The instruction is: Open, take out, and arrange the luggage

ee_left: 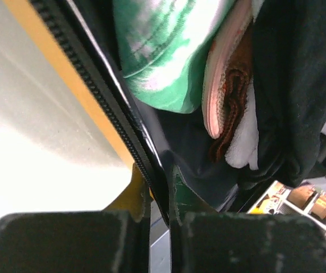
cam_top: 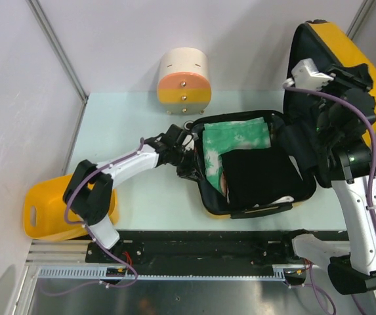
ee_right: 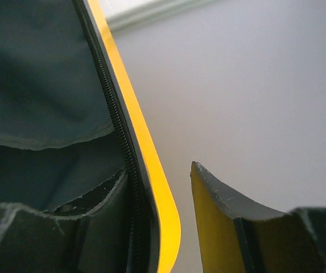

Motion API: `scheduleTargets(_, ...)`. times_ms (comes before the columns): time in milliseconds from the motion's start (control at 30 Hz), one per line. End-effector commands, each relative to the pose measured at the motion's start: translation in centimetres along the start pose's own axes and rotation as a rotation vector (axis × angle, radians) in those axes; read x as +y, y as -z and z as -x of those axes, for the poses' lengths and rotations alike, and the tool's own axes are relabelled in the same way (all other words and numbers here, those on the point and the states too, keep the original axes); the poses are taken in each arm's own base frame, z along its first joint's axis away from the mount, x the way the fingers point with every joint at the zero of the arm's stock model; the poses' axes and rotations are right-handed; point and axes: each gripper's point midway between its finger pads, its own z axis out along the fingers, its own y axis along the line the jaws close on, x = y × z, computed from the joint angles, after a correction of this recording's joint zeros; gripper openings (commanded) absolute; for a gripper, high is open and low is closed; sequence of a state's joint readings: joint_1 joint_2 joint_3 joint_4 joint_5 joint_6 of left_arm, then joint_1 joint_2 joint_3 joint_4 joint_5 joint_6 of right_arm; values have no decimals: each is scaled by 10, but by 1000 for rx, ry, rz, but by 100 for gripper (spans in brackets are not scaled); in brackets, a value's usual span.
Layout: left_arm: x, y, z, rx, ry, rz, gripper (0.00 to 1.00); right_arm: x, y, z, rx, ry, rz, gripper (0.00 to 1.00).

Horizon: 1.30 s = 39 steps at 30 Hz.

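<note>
Luggage [cam_top: 348, 49]: open on the right half of the desk [cam_top: 128, 118]. Base lies flat toward the near edge; lid [ee_right: 37, 68] stands up over the far right corner.

Right gripper [ee_right: 151, 227] straddles the lid's rim, jaws fairly wide, with a gap showing on one side. Judged to be swinging the lid further open.

Left gripper [ee_left: 160, 239] sits at the base's left rim [ee_left: 103, 111], jaws narrow and pinched on it, likely to keep the shell from sliding.

Nothing taken out yet. Black garment [cam_top: 260, 174] fills most of the base. Green tie-dye cloth [cam_top: 237, 134] lies toward the far edge. A small pink-and-brown folded piece [ee_left: 231, 85] is tucked beside them by the left rim.
</note>
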<state>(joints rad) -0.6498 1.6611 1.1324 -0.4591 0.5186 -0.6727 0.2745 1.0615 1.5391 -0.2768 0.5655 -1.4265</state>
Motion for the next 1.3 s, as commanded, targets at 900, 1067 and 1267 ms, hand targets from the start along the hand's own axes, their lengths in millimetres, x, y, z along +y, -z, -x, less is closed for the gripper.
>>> scheduleTargets(900, -109, -34, 252, -576, -282, -209, 0, -66, -159, -73, -88, -308, -448, 0)
scheduleTargets(1067, -85, -16, 279, -659, -231, -162, 0, -54, -177, -49, -156, -351, -456, 0)
scheduleTargets(1267, -64, 23, 304, -790, -199, -137, 0, -55, -187, -20, -230, -378, -486, 0)
